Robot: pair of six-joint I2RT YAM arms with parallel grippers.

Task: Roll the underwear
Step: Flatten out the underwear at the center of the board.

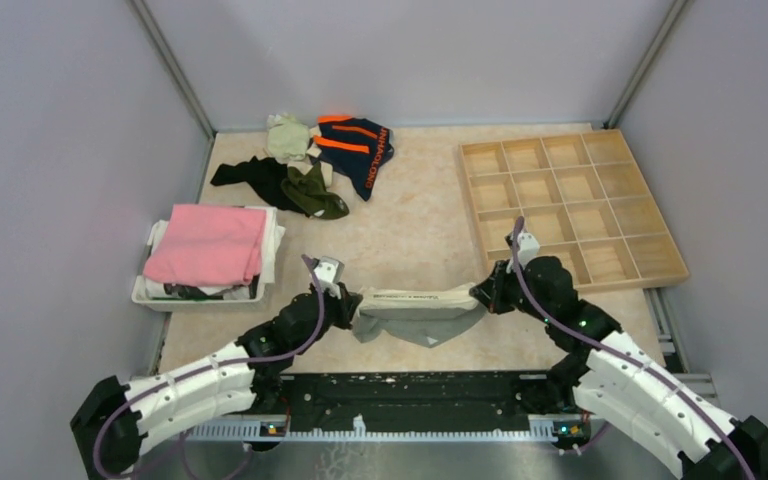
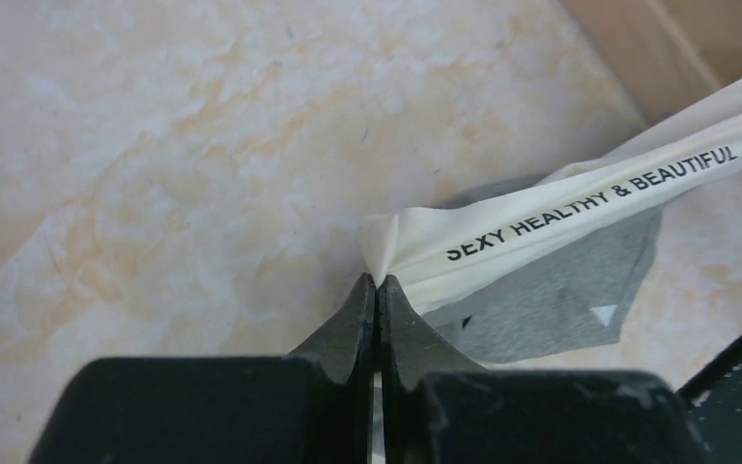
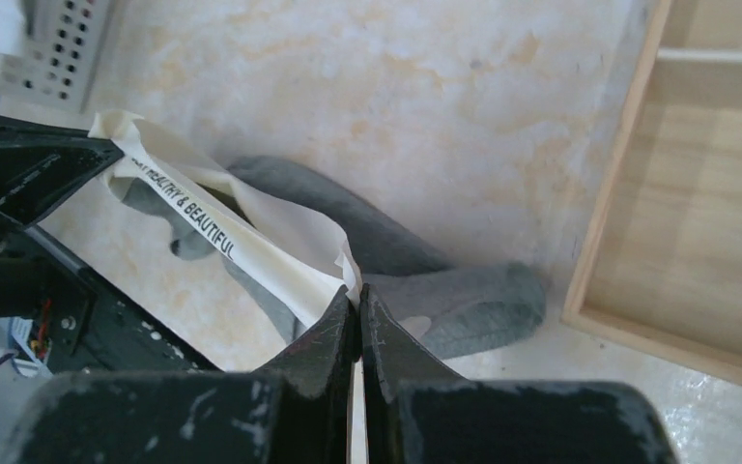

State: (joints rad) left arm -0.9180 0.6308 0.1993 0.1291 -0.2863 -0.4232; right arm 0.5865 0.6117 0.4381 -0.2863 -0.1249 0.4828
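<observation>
**Top view.** The brief [image 1: 415,318] spans the gap between the left end effector [image 1: 345,300] and the right end effector [image 1: 485,293], at the near edge of the surface [image 1: 410,230]. Each is clenched on one end of the waistband. The other underwear lies in a pile [image 1: 310,165] well apart at the far side. Risk: the brief sits close to the edge, so a slack release could drop it over.

**Left wrist view.** The jaws are pressed together on only the tip of the waistband [image 2: 580,198]. Risk: so little cloth is pinched that tension from the opposite arm could pull it free. The band is cream, smooth, folded lengthwise and printed in black letters.

**Right wrist view.** The jaws likewise nip a mere corner of the band. The body is soft grey knit, bunched and sagging onto the surface just beside the wooden tray [image 3: 696,193]. Risk: uneven folds would likely roll crooked, or the cloth could snag the tray's rim.
</observation>
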